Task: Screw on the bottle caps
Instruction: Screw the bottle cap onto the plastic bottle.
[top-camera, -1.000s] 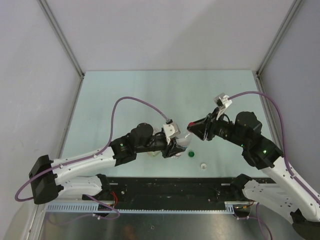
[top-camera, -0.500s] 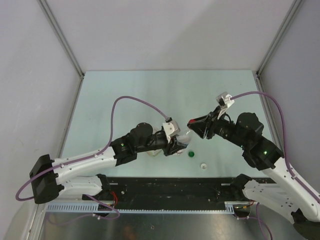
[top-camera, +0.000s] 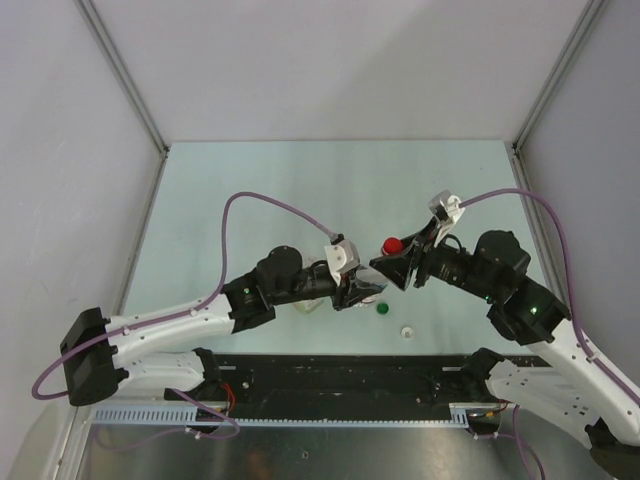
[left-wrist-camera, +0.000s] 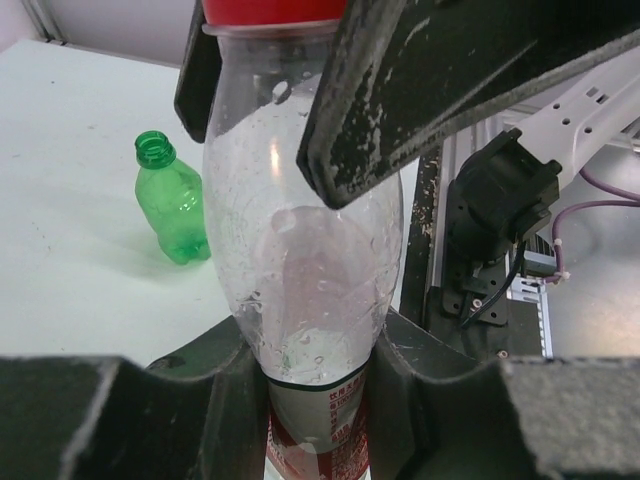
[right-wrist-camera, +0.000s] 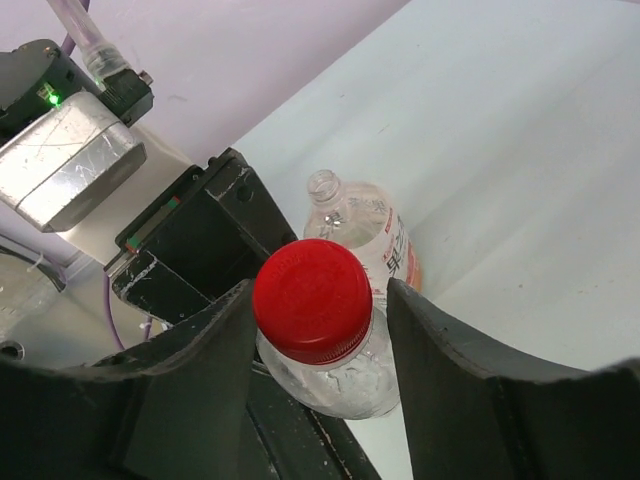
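Note:
My left gripper (left-wrist-camera: 315, 400) is shut on the small clear red-labelled bottle (left-wrist-camera: 300, 250) and holds it upright near the table's front middle (top-camera: 365, 290). The red cap (right-wrist-camera: 312, 300) sits on the bottle's neck; it also shows in the top view (top-camera: 392, 245). My right gripper (right-wrist-camera: 320, 325) straddles the cap from the side. Its left finger is against the cap and its right finger stands a gap away, so it is open. The green cap (top-camera: 382, 307) and the white cap (top-camera: 407, 331) lie loose on the table near the front edge.
An uncapped green bottle (left-wrist-camera: 172, 200) stands on the table beyond the held bottle. An uncapped clear orange-labelled bottle (right-wrist-camera: 365, 225) stands close behind it. The black front rail (top-camera: 330, 375) runs just below the loose caps.
The right gripper's jaws have spread off the red cap, which now shows whole on the bottle top. The left gripper still holds the bottle in about the same place.

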